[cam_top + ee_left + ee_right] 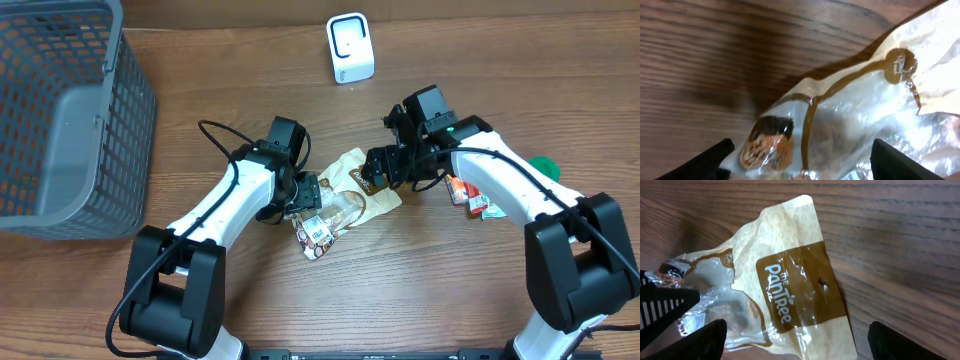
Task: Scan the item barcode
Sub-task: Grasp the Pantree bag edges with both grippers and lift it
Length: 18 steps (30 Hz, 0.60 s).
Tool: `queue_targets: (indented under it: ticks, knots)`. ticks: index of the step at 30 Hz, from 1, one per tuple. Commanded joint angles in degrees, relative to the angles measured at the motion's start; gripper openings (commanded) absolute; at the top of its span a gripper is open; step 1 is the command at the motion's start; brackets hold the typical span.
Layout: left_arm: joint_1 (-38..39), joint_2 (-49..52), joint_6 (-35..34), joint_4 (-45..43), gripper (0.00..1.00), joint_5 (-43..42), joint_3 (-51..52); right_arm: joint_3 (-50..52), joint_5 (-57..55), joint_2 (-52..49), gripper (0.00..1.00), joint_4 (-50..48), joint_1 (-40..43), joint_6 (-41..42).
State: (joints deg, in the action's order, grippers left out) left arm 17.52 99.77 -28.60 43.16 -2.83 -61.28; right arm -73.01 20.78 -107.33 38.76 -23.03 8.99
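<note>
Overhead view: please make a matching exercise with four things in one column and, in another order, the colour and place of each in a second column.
Things:
1. basket
2. scanner
3. snack bag
4. small packet

Colour and place in the overhead view:
a. red, at the right
b. tan and clear, in the centre
c. grey, at the left
d. white, at the top

Pairs: 1-c, 2-d, 3-b, 4-a

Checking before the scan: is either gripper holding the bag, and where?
Neither: left gripper and right gripper stand open over the bag lying on the table.
</note>
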Motion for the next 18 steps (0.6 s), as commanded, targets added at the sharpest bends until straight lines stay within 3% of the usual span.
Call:
queue_targets:
  ticks: [1,8,13,18]
  knots:
    - [-0.3,0.0,-2.3,-1.3,0.78,-2.6,2.4,2.4,-0.2,0.7,0.91,-1.8,-0.3,-0.5]
    - [-0.3,0.0,-2.7,-5.6,0.75,-3.6,5.5,5.9,-0.2,0.7,0.91,-4.1,-0.3,-0.3]
    - [-0.2,0.0,-3.4,-11.6,0.59,-3.6,8.3,6.8,-0.2,0.7,0.92,-5.0,-0.3,-0.3]
    - [-0.2,0.0,-3.8,-11.8,0.52,-4.3,8.8,7.0,-0.2,0.7,0.99,-5.0,-0.3,-0.3]
